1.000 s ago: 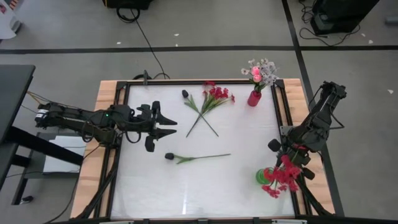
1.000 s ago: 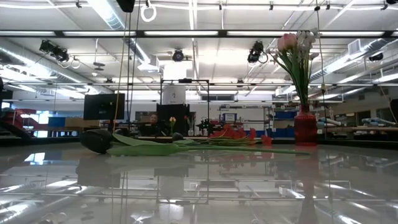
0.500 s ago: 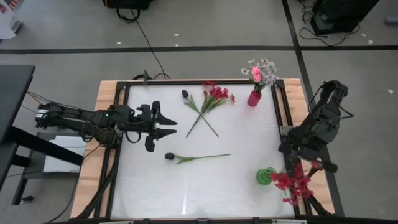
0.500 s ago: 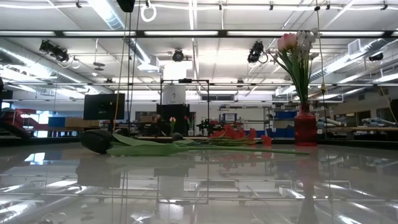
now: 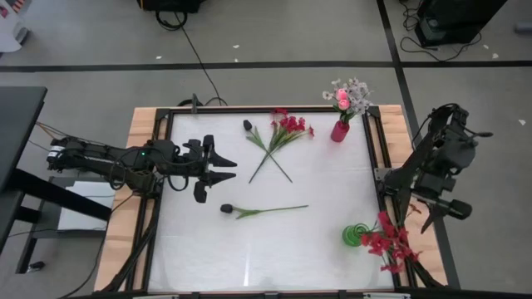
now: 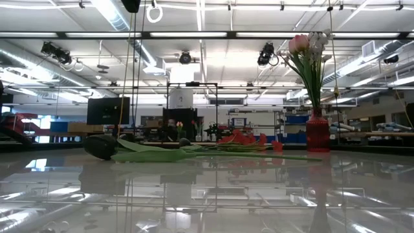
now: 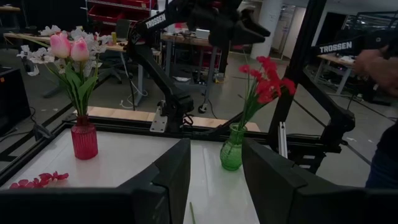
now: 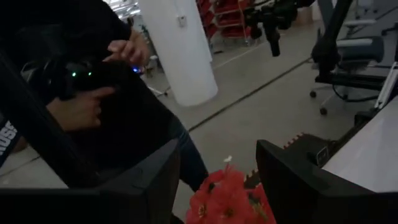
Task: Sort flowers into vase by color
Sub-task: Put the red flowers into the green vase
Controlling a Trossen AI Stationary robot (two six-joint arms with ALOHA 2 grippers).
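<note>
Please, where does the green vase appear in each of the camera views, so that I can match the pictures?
High view: green vase at the table's lower right edge, red flowers leaning out of it.
Low view: not in it.
Left wrist view: right of centre, beyond the left end effector.
Right wrist view: the vase itself is not visible; only its red flowers show.
Shared landmark: the red flowers.

Two vases: red vase [image 5: 339, 131], green vase [image 5: 354, 235]. Loose on table [image 5: 332, 191]: two dark-bud stems [image 5: 264, 210], one red spray [image 5: 288, 127]. Pink buds with white sprays [image 5: 349, 96] in red vase. One red bunch [image 5: 389, 242] in green.
</note>
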